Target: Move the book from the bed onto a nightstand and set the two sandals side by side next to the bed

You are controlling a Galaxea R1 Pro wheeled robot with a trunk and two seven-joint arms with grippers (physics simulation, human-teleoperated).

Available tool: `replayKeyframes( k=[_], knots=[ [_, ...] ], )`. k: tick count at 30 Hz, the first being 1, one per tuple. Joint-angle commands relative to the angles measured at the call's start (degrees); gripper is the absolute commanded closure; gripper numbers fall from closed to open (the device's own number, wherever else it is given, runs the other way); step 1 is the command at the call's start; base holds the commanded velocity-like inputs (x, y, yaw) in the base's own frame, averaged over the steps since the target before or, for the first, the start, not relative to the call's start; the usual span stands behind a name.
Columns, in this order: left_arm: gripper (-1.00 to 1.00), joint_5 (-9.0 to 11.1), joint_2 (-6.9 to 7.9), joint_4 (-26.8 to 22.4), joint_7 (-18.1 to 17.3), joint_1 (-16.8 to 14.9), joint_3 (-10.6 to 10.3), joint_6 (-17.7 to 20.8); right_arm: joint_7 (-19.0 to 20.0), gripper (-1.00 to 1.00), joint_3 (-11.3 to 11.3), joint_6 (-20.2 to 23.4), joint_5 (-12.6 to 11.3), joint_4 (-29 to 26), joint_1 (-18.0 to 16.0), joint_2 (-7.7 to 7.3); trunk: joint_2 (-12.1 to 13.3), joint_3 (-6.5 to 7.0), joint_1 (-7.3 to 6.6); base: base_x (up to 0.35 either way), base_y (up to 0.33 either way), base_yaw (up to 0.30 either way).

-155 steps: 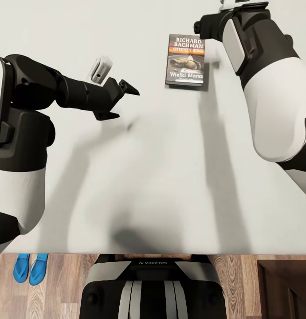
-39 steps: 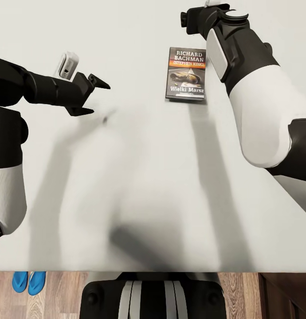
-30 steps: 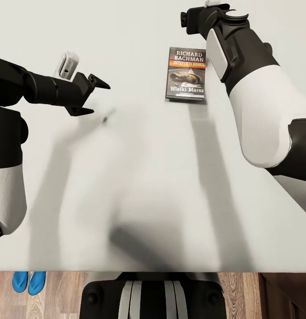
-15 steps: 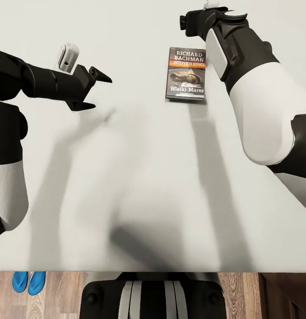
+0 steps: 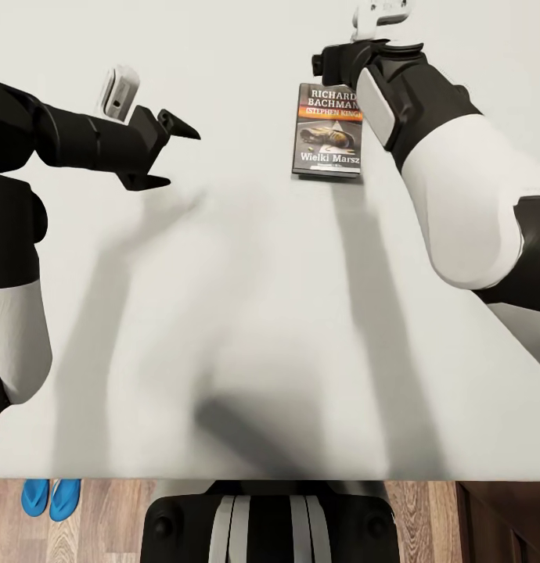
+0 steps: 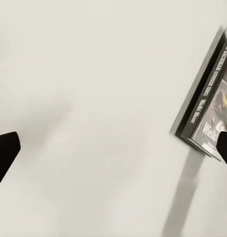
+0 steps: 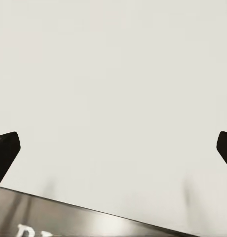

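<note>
The book [image 5: 327, 130] lies flat on the pale bed [image 5: 246, 313], its top edge just beneath the right hand [image 7: 113, 148], whose fingers stand wide apart. The left hand [image 5: 170, 153], also spread apart, hovers well to the book's side.

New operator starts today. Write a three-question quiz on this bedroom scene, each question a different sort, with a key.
1. True or false: the book lies flat on the bed, held by neither gripper.
2. Which gripper is nearer the book? A) the left gripper B) the right gripper
3. Fill in: the two blue sandals sit on the wood ____ beside the bed.

Key
1. True. It rests cover up on the mattress; both grippers are open and empty.
2. B. The right wrist view shows the book's top edge just under its spread fingers, while the left gripper hangs well off to the side.
3. floor.
</note>
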Motion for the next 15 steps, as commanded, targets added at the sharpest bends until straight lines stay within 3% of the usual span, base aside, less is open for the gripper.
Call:
replayKeyframes(
  k=[1, 15],
  knots=[
    [-1.00, 0.2, 0.01, 0.0, 0.4, -0.1, 0.0, 0.5, 0.0, -1.00, -0.5, 0.3, 0.6, 0.1, 0.0, 0.07, 0.0, -0.02, 0.00, 0.000, 0.000, 0.000],
    [-1.00, 0.4, -0.06, -0.3, 0.3, -0.1, -0.1, 0.5, 0.0, -1.00, -0.6, 0.6, -0.2, 2.7, -0.1, 0.07, 0.0, -0.02, 0.00, 0.000, 0.000, 0.000]
  ],
)
